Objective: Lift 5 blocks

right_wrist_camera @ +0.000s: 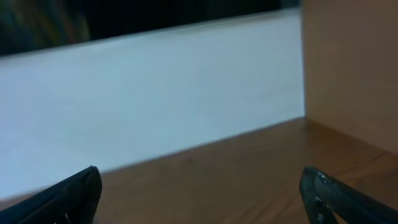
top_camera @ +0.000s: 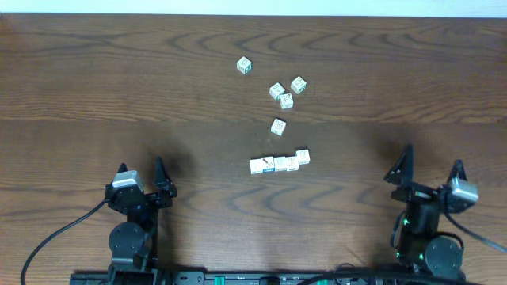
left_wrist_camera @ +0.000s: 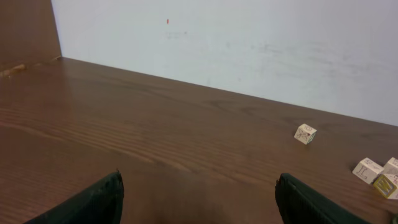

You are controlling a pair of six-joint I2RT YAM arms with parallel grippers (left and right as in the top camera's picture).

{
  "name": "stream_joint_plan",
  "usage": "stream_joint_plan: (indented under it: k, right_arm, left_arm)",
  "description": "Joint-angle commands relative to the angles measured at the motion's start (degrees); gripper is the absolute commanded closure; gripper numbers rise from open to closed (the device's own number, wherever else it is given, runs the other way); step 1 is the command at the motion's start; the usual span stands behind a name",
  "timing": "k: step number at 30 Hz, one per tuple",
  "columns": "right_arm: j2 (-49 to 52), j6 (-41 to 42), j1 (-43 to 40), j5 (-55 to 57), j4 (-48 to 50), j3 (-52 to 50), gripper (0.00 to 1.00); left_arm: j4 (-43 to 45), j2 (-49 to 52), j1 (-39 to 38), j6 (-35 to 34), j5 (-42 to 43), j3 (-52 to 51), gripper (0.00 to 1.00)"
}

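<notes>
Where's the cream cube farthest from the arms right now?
Overhead view: the small cream-white printed cube lies alone on the brown wooden table, far side near centre, just left of a cluster of three like cubes.

Even, soft overhead light, faint shadows beside the arms; right wrist view dim, blurred, out of focus

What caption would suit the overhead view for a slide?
Left gripper and right gripper open and empty near the table edge; blocks lie scattered mid-table, several in a row.

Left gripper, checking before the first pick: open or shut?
Open: the left gripper has its fingers wide apart, nothing between them.
</notes>
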Motion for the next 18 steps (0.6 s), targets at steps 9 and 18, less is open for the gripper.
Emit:
stream_joint_plan:
  k: [9,18]
  right_arm:
    - [-3.1,1.0,-4.3,-9.2,-3.1,-5.4,0.01]
    - [-3.1,-2.7,-4.4,-9.7,-8.5,-7.9,0.01]
  left_arm:
    - [-3.0,-0.3,0.3,-0.5,-1.2,-0.6,0.21]
    - [-3.0,-0.3,0.3,-0.5,-1.2,-0.6,0.21]
